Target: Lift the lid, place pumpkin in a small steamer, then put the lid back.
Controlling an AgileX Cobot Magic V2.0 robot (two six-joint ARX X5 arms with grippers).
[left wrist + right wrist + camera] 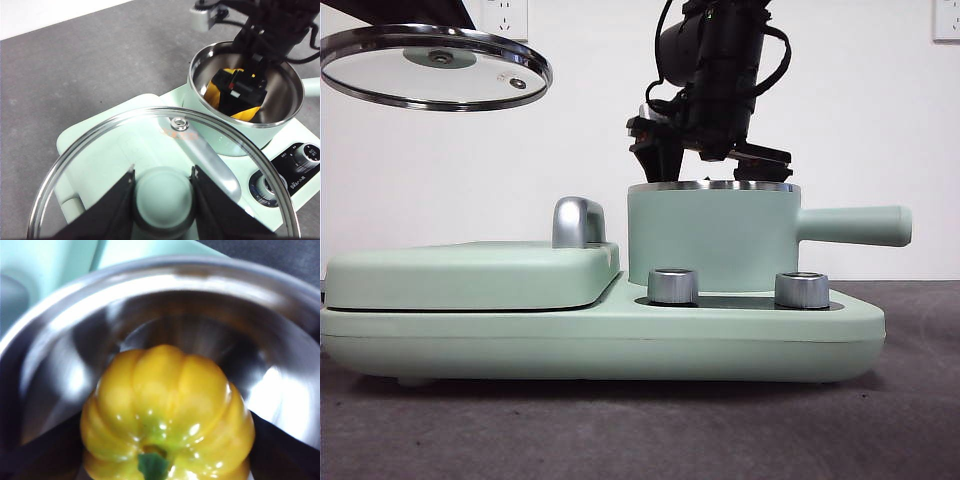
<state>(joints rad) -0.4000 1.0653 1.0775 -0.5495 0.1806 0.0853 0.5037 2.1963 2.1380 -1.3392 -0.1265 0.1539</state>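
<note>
Reached steeply down from twelve o'clock into the small steamer (712, 238), right pincer (239, 90) grasping the pumpkin (167, 412) inside its steel bowl. Held the lid (435, 67) aloft at ten o'clock, left pincer (163, 200) clenched on its knob.

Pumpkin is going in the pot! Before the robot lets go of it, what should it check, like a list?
1. Pumpkin inside the small steamer: ok, it is within the steel walls.
2. Pumpkin resting on the bottom: cannot tell, its underside is hidden.
3. Right pincer lowered into the steamer: ok, shut on the pumpkin.
4. Lid out of the way: ok, held high to the side, over the flat mint-green cover.
5. Left pincer holding the lid's knob: ok, jaws are on both sides of it.
6. Steamer seated on the base: ok, it stands upright.
</note>
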